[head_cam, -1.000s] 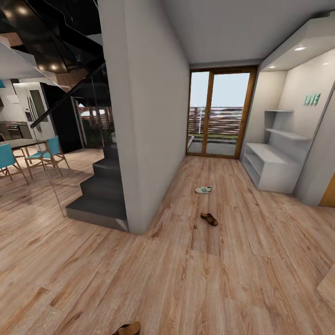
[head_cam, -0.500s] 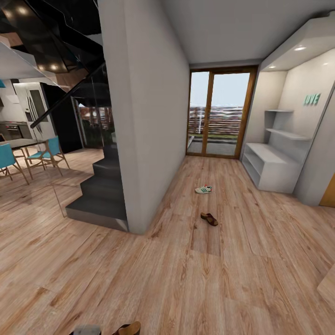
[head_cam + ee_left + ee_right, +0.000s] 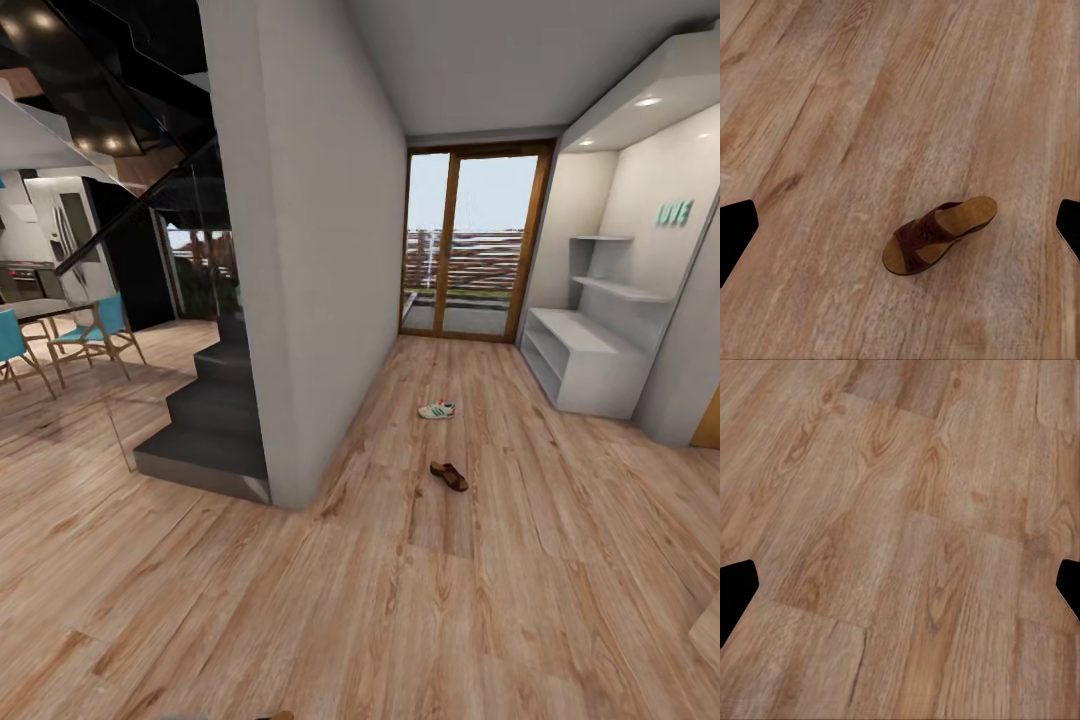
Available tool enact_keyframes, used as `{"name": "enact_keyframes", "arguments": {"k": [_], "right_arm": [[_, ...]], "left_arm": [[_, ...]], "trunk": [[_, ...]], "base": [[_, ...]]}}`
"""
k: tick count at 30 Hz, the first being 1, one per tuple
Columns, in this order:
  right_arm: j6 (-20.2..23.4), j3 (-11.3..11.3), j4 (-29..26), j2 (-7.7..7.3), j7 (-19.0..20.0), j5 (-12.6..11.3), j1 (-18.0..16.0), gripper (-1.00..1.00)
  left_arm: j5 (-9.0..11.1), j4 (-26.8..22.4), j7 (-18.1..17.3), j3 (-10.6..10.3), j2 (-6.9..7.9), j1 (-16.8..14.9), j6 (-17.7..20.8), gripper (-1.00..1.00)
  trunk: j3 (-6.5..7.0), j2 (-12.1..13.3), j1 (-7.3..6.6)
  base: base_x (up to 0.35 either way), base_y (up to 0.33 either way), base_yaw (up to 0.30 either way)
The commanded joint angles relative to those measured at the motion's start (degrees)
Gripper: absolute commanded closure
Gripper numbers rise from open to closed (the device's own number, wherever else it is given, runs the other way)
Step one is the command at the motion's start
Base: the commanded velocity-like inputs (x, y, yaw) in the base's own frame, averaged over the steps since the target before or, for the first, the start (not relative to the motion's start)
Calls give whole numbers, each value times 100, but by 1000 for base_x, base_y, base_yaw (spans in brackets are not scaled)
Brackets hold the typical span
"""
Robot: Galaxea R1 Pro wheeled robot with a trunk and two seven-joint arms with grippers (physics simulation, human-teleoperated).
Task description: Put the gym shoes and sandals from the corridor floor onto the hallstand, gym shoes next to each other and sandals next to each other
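Note:
One gym shoe (image 3: pixel 437 409), white with green stripes, lies on the corridor floor (image 3: pixel 400 600) midway down the hall. A dark-brown sandal (image 3: pixel 449 476) lies a little nearer than it. The light-grey hallstand (image 3: pixel 585 372) stands against the right wall beyond both. In the left wrist view a second sandal (image 3: pixel 937 235) lies flat on the planks below my left gripper (image 3: pixel 901 229), which is open, its dark fingertips (image 3: pixel 735 232) wide apart at the frame edges. My right gripper (image 3: pixel 901 589) is open over bare floor (image 3: pixel 907 547).
A grey wall block (image 3: pixel 310 250) with dark stairs (image 3: pixel 210 420) stands left of the corridor. Blue chairs (image 3: pixel 95 335) and a table are far left. A glass door (image 3: pixel 465 245) closes the corridor's end. Wide floor lies between me and the shoes.
The whole head view has shifted, so the camera moved. The near sandal at the bottom edge has slipped almost out of that view. The far shoe and sandal lie as before.

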Motion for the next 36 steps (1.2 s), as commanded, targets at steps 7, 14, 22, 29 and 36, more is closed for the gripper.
{"name": "enact_keyframes", "arguments": {"k": [7,14,22,29,36], "right_arm": [[-43,13,7,5,0,1,-4,-100],[-44,8,-20,7,-20,-7,-4,-100],[-43,2,-25,7,-26,-10,-4,-100],[-41,-5,-25,7,-26,-10,-4,-100],[-43,-6,-24,7,-27,-10,-4,-100]], "left_arm": [[5,17,2,40,-11,-6,-31,-100],[4,21,2,51,-15,-7,-35,-100],[5,22,2,55,-16,-7,-37,-100],[11,22,4,55,-6,-7,-36,-100],[9,22,2,55,-4,-7,-34,-100]], "trunk": [[-6,-3,2],[-6,-3,2],[-6,-3,2],[-6,-3,2],[-6,-3,2]], "base": [[256,-180,0],[246,-225,0],[188,-279,-2],[183,-292,-135],[251,-240,-263]]}}
